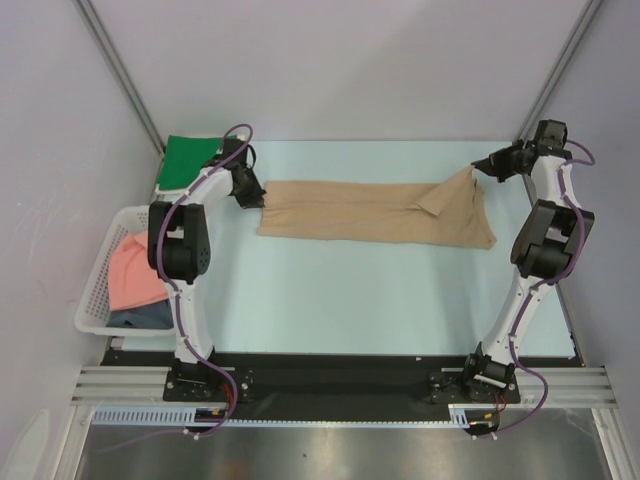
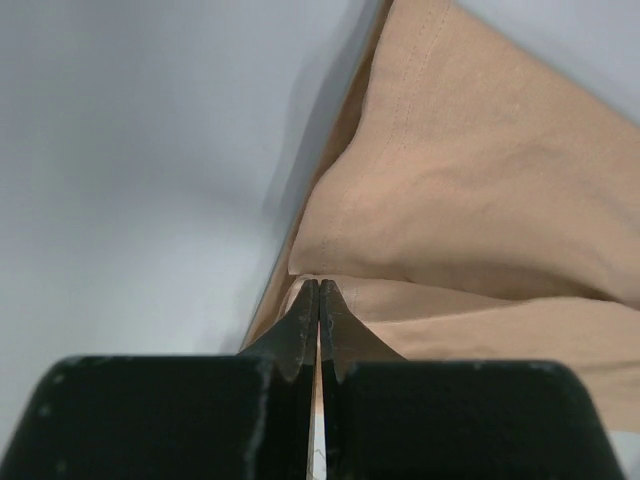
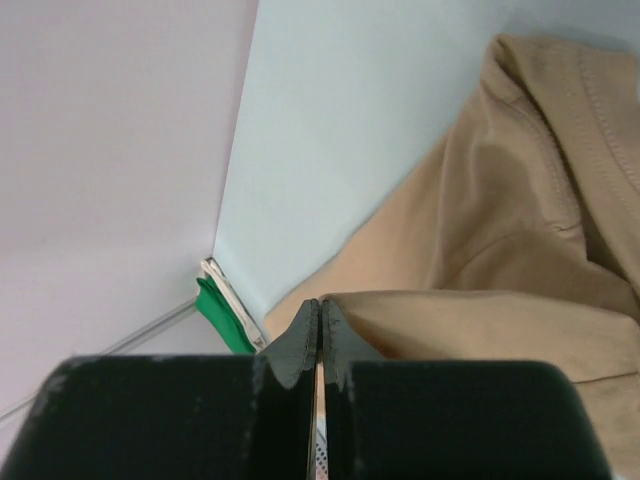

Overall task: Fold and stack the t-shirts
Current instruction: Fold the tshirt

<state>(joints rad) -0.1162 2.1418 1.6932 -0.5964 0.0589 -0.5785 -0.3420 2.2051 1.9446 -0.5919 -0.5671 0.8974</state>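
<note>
1. Top view: the tan shirt (image 1: 370, 212) lies stretched as a long band across the far half of the table (image 1: 350, 300), toward 12 o'clock. The left gripper (image 1: 255, 200) is closed on its 9 o'clock end. The right gripper (image 1: 478, 170) is closed on a corner lifted at 2 o'clock. A folded green shirt (image 1: 190, 160) sits at 10 o'clock.
2. Left wrist view: the fingers are pressed together with only the hem's edge between their tips. So thin a bite could slip if the arms pull apart.
3. Right wrist view: the closed fingers pinch a fold. The cloth bunches and creases toward 2 o'clock, so the fold may land crooked.
</note>
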